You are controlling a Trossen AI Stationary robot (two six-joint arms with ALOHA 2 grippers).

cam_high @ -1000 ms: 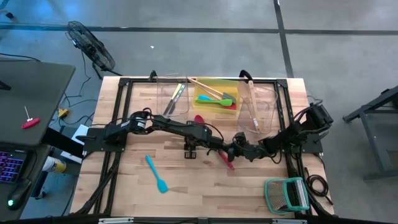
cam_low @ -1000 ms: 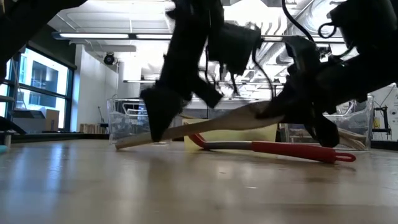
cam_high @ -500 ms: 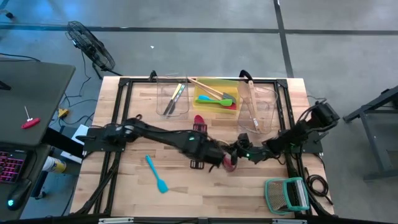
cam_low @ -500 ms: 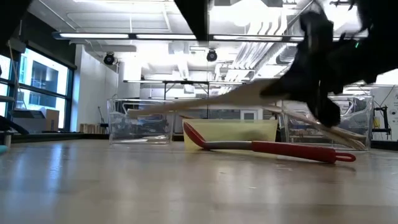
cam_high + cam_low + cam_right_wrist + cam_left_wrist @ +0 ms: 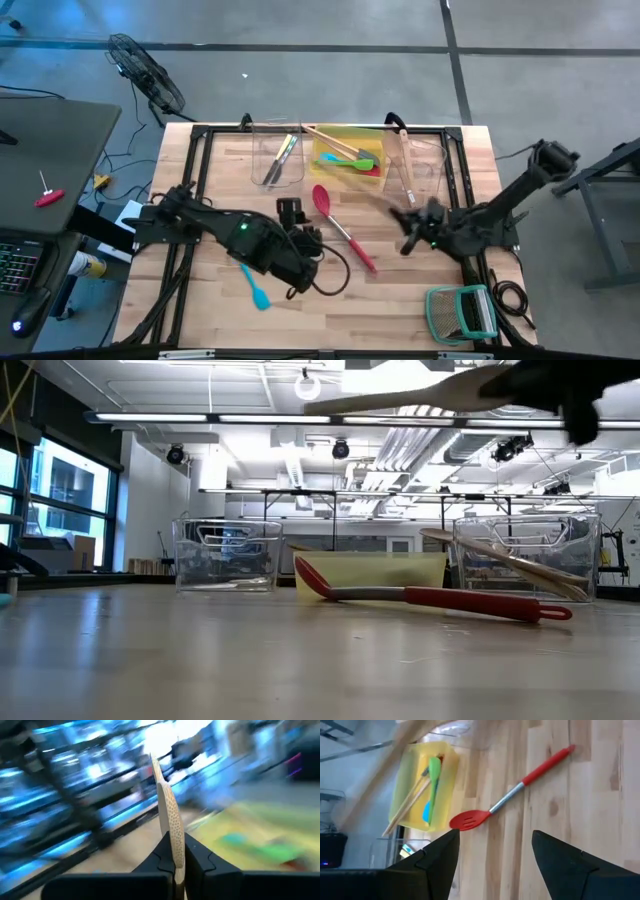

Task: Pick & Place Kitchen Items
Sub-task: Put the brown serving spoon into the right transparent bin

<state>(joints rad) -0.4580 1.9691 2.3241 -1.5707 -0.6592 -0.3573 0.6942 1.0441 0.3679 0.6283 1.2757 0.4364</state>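
My right gripper (image 5: 410, 218) is shut on a pale wooden utensil (image 5: 400, 400), which the low view shows high above the table. My left gripper (image 5: 292, 210) hangs open over the table's middle, nothing between its fingers (image 5: 495, 835). A red spatula (image 5: 345, 232) lies flat on the wood just beyond it, also visible in the left wrist view (image 5: 515, 790). A blue spatula (image 5: 252, 280) lies flat near the front edge, partly under my left arm. My right gripper pinches the wooden utensil's broader end (image 5: 173, 837) between its two fingers. The slimmer length runs on ahead, in line with the fingers. The utensil is about level and lifted clear of the table.
Three bins line the far edge. The left clear bin (image 5: 280, 155) holds metal cutlery, the yellow bin (image 5: 348, 150) holds green and blue spatulas and wooden sticks, and the right clear bin (image 5: 415, 170) holds wooden utensils. A green-framed wire rack (image 5: 460, 312) sits at the near right corner.
My left gripper has come off the wooden utensil and risen. My right gripper has carried the utensil up and toward the right edge, from lying slanted across the red spatula to clear and about level. The red spatula stays put.
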